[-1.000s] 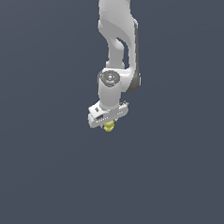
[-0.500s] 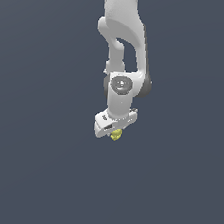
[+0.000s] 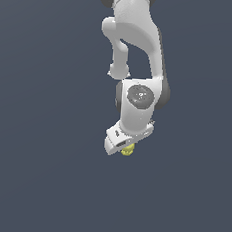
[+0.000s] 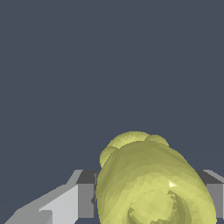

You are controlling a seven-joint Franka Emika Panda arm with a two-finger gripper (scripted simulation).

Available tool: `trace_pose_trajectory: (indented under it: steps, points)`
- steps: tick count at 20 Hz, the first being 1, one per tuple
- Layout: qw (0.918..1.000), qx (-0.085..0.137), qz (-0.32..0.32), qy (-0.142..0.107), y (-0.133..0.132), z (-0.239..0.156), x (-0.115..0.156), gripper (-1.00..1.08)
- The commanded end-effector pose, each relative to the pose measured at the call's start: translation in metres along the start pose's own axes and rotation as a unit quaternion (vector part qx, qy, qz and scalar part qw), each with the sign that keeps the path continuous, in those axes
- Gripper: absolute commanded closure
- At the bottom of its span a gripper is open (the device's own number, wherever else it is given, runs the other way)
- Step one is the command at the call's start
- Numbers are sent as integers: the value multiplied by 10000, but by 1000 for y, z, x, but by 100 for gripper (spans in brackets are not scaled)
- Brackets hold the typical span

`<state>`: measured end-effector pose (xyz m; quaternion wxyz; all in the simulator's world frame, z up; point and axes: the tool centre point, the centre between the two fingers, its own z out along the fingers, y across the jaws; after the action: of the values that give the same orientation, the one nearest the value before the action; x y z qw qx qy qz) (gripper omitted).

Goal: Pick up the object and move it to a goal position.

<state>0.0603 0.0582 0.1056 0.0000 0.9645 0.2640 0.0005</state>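
Note:
The object [image 3: 128, 149] is a tiny bright yellow lumpy item, peeking out just under the white gripper [image 3: 125, 147] in the exterior view. In the wrist view the yellow object [image 4: 148, 179] fills the space between the two grey fingers [image 4: 85, 199], which press on it from both sides. The gripper is shut on the object and hangs in the air below the white arm [image 3: 135, 50]. Most of the object is hidden by the hand in the exterior view.
A plain dark grey-blue surface [image 3: 35, 181] fills the background in both views. No other object shows.
The arm with the object in its gripper has moved toward the exterior view's right and lower in the picture. The grip on the object is unchanged.

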Motion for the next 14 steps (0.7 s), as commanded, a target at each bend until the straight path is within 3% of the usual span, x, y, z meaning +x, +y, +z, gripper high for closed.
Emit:
trace_pose_trajectory:
  steps: [1, 14]
  points:
    - [10000, 0, 2, -1, 0, -5, 15, 108]
    - [10000, 1, 2, -3, 0, -22, 74, 108]
